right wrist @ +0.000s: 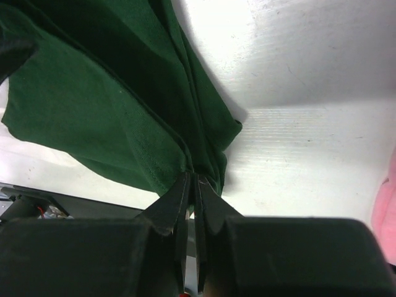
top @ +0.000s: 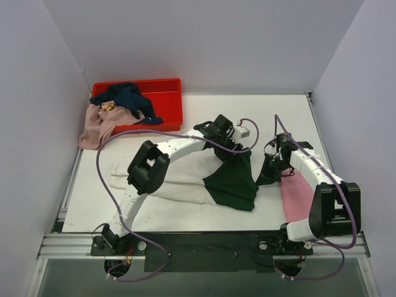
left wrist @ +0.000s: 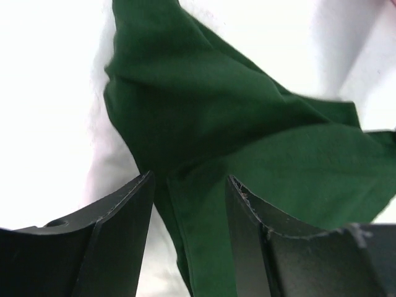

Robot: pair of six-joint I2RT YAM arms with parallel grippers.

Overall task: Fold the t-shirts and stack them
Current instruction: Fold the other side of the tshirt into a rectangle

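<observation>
Right gripper (right wrist: 193, 179) clamps the t-shirt (right wrist: 93, 111) by its green edge; left gripper (left wrist: 189, 180) straddles the cloth, jaws apart. Best to close the left first; then pull taut.

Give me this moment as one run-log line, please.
right gripper: shut on green-sleeved t-shirt | left gripper: open around it | pink t-shirt: on table

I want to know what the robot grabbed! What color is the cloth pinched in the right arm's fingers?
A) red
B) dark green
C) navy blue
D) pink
B: in the right wrist view the right arm's fingers are pressed shut on a bunch of dark green cloth, while the pink shirt lies apart at the edge.
</observation>
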